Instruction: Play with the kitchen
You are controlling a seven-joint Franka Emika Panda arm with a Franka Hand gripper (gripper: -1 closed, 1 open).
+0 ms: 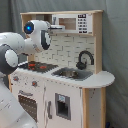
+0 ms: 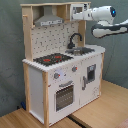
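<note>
I see the kitchen (image 2: 62,65) standing on a wooden surface (image 2: 100,107) before a grey backdrop. My arm (image 1: 22,42) reaches up to the microwave (image 2: 80,8), gripper (image 2: 76,15) at its door; I can't tell how the fingers stand. Faucet (image 2: 75,40) is over the sink (image 1: 72,74), stovetop (image 2: 52,59) beside it.
</note>
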